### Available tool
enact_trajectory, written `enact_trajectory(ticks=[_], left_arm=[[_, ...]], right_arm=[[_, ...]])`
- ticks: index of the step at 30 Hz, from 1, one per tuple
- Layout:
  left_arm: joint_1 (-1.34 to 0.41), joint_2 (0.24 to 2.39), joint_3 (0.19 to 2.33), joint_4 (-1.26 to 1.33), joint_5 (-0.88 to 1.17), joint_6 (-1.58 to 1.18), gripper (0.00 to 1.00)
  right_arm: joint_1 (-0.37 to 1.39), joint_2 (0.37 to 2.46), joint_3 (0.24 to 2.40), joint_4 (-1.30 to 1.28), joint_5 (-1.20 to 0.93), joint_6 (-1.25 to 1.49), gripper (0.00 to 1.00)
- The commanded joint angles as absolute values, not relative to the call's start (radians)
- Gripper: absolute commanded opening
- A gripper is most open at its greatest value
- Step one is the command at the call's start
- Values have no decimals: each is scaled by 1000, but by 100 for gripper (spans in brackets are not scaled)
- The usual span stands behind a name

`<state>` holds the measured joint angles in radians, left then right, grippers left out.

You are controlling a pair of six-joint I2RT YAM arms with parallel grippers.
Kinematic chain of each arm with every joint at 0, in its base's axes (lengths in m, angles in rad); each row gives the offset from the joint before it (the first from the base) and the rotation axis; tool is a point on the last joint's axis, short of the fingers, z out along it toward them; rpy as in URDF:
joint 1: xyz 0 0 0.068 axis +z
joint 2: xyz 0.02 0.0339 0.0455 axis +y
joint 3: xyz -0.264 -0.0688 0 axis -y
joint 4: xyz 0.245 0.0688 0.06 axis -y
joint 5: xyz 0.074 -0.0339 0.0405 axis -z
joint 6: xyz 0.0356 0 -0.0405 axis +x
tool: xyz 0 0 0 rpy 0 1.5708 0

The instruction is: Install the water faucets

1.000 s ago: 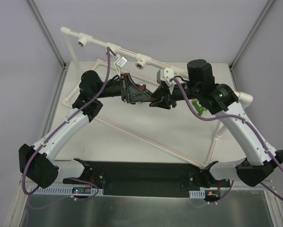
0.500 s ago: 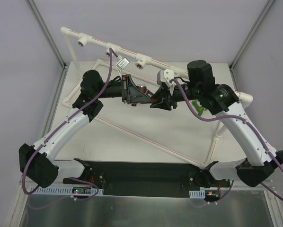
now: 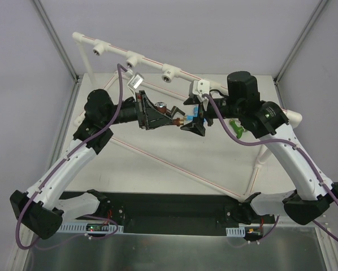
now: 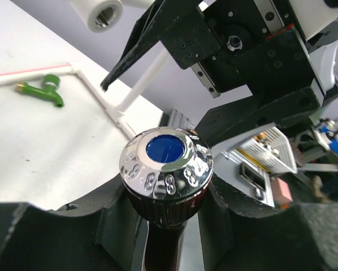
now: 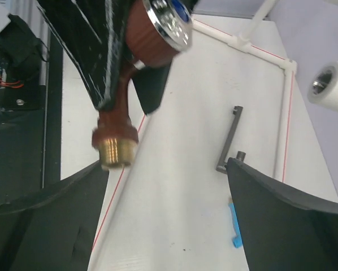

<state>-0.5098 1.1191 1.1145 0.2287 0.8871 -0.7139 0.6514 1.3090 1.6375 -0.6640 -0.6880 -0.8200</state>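
Observation:
A red-brown water faucet (image 4: 166, 164) with a shiny knob and blue centre sits between the fingers of my left gripper (image 4: 166, 197), which is shut on its stem just under the knob. The faucet's brass threaded end (image 5: 117, 153) hangs free above the table, beside the right gripper's left finger. My right gripper (image 5: 169, 186) stands open, its fingers wide apart and touching nothing. From above, the left gripper (image 3: 160, 112) and right gripper (image 3: 193, 116) face each other with the faucet (image 3: 176, 117) between them. A green faucet (image 4: 42, 89) lies on the table (image 3: 157, 169).
The white pipe frame (image 3: 149, 63) runs along the back with round sockets (image 3: 169, 73) facing forward; one socket (image 5: 332, 84) shows at the right. A grey L-shaped piece (image 5: 228, 138) and a small blue piece (image 5: 235, 226) lie on the table.
My right gripper has opened and let go of the red-brown faucet. The left arm has drawn back to the left with the faucet held in it.

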Motion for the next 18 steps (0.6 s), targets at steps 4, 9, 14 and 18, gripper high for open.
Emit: enact_trajectory(ticks=[4,9,14,18], left_arm=[[-451,999,1066,152,759,-517,0],[-451,1012,1063,152,781,-525,0],[-456,1035,1068,224,824,-609,0],[-469,1040,1071,258,836,-634,0]], right_arm=[[634,1244,1635,-638,-583,-818,91],[634,1246,1625,-611,-753,-802,89],[652,1275,1620,-578,-799,-802,88],[658,1311,1644,-597,-824,-807,85]])
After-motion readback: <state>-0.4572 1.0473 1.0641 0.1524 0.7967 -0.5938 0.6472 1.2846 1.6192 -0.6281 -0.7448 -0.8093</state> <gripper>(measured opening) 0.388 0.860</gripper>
